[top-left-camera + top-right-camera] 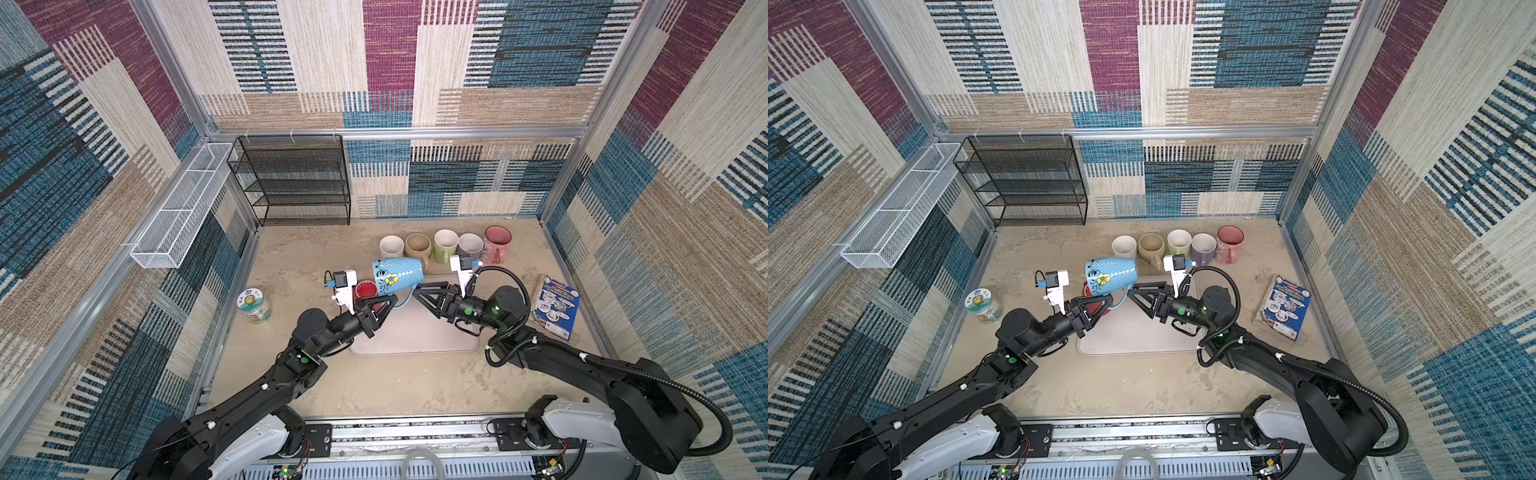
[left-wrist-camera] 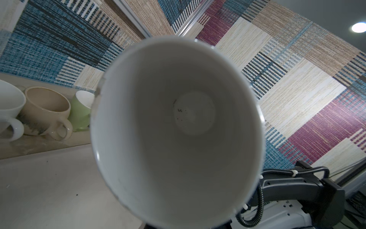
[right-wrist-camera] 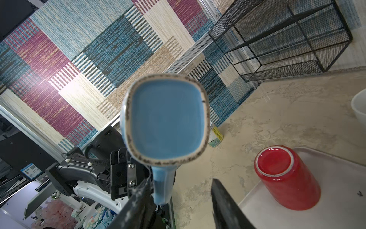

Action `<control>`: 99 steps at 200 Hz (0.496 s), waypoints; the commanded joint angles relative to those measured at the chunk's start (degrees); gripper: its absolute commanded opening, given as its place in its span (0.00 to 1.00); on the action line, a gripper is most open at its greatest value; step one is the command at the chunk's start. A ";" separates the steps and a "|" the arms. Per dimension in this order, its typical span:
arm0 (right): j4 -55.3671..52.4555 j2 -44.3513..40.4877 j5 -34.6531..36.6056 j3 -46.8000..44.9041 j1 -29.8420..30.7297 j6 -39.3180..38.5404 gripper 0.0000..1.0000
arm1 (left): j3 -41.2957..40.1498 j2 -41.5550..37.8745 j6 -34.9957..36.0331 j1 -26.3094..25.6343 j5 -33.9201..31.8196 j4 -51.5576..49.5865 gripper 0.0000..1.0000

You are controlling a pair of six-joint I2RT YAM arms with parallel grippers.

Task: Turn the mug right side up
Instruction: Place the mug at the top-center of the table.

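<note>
Patchwork woven walls in blue, plum and beige closed in a sandy tabletop.

In both top views a pale tray lay at its middle. A red cup stood upside down at the tray's far left corner. Five upright mugs stood in a row behind the tray, with a jar to the left and a printed packet to the right. The blue mug hung on its side in the air above the tray's far edge, mouth towards the left arm, base towards the right arm, handle underneath. The left tool met that handle from below and, as far as could be made out, was closed on it. The right tool stood just beside the handle with its jaws parted.

The left wrist view looked straight into the blue mug's white inside, which hid the left tool's fingers.

The right wrist view faced the mug's squarish blue base. The handle ran close beside one of the right tool's fingers. The other finger stood well apart, with nothing clamped between them.
</note>
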 commanded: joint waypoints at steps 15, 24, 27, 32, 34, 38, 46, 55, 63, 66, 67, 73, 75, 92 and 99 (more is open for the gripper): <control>-10.01 -3.43 3.21 1.26 0.04 -6.36 0.57 | 4.52 -6.35 8.68 0.78 -6.32 -20.40 0.00; -13.62 -4.25 4.10 1.85 0.08 -8.32 0.58 | 5.98 -7.70 10.40 1.10 -7.56 -25.64 0.00; -14.87 -4.48 4.36 2.03 0.09 -8.92 0.58 | 6.53 -8.01 10.96 1.25 -7.87 -27.48 0.00; -16.69 -4.85 4.64 2.33 0.05 -10.04 0.59 | 7.46 -8.49 11.73 1.54 -8.44 -30.29 0.00; -17.40 -4.94 4.65 2.49 0.06 -10.51 0.59 | 7.90 -8.67 12.04 1.61 -8.66 -31.56 0.00; -18.72 -5.10 4.80 2.62 0.06 -11.42 0.59 | 8.69 -8.98 12.64 1.74 -9.17 -33.47 0.00; -21.22 -5.66 5.18 3.09 0.10 -12.86 0.60 | 10.32 -9.34 13.94 2.01 -10.03 -37.59 0.00; -24.22 -6.15 6.37 3.60 0.04 -14.41 0.61 | 12.51 -9.32 15.32 2.20 -11.05 -42.36 0.00; -26.97 -6.40 7.64 4.17 0.09 -15.74 0.62 | 14.54 -9.01 16.44 2.35 -12.05 -46.48 0.00; -27.92 -6.46 8.20 4.43 0.05 -16.26 0.63 | 15.43 -8.80 16.87 2.37 -12.37 -48.03 0.00; -28.24 -6.44 8.36 4.54 0.05 -16.39 0.63 | 15.66 -8.78 16.98 2.41 -12.54 -48.51 0.00; -29.89 -6.58 9.33 4.89 0.04 -17.23 0.63 | 17.31 -8.24 17.82 2.46 -13.42 -51.37 0.00; -30.50 -6.58 9.67 5.04 0.04 -17.49 0.63 | 17.90 -7.97 18.05 2.52 -13.64 -52.47 0.00; -34.71 -6.13 12.38 6.33 0.04 -19.26 0.63 | 22.86 -5.90 20.14 2.79 -16.24 -60.02 0.00; -36.21 -5.77 13.46 6.87 0.06 -19.71 0.63 | 24.97 -4.96 20.86 2.90 -17.48 -62.96 0.00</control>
